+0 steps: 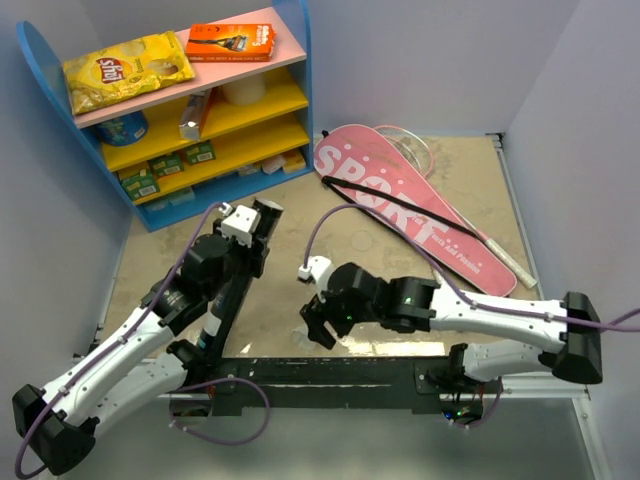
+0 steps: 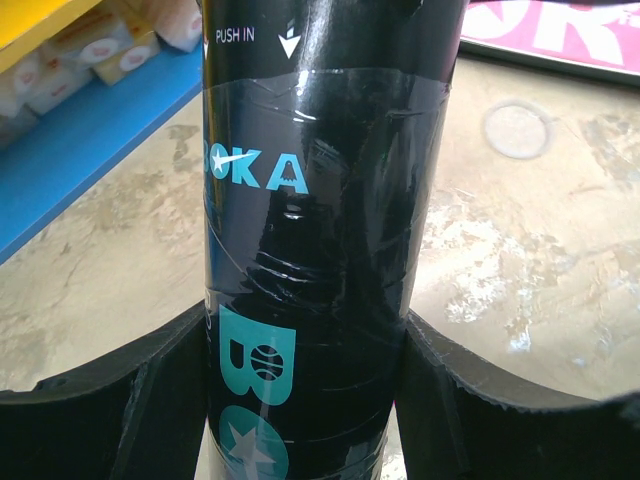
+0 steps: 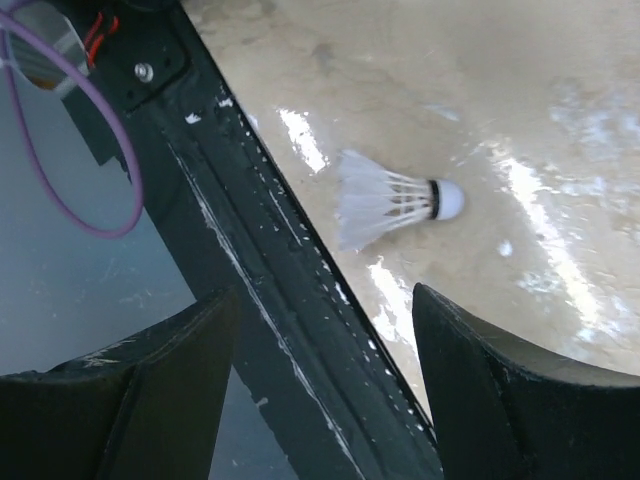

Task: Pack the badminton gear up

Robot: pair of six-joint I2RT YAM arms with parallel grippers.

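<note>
NEAR EDGE: Two arms work above one black mounting rail [image 1: 330,370] at the front of the worktop [image 1: 460,170].

The left end effector [image 2: 305,395] is clenched on one long black tube [image 2: 320,250]. We see its two fingers pressed to either side, below the tube's teal lettering. In the overhead view this grasp sits at about 9 o'clock from the worktop's middle.

The right end effector [image 3: 325,400], at 6 o'clock from the middle, hangs released with nothing between its two fingers. One white feather shuttlecock [image 3: 390,200] lies on its side on the worktop, just beside the rail. In the right wrist view it is at 1 o'clock from the gap between the fingers, cork tip pointing to 3 o'clock. It is the only shuttlecock we can count.

Farther back, at 2 o'clock overhead, one pink "SPORT" racket cover [image 1: 400,205] lies flat with one black strap [image 1: 400,200] across it. One racket [image 1: 510,258] lies with it, its pale shaft along the cover's right edge and its head showing past the far end.

At 11 o'clock stands one blue shelf unit [image 1: 300,60]. Its top tier carries one yellow chip bag [image 1: 125,70] and one orange box [image 1: 230,42], side by side.
</note>
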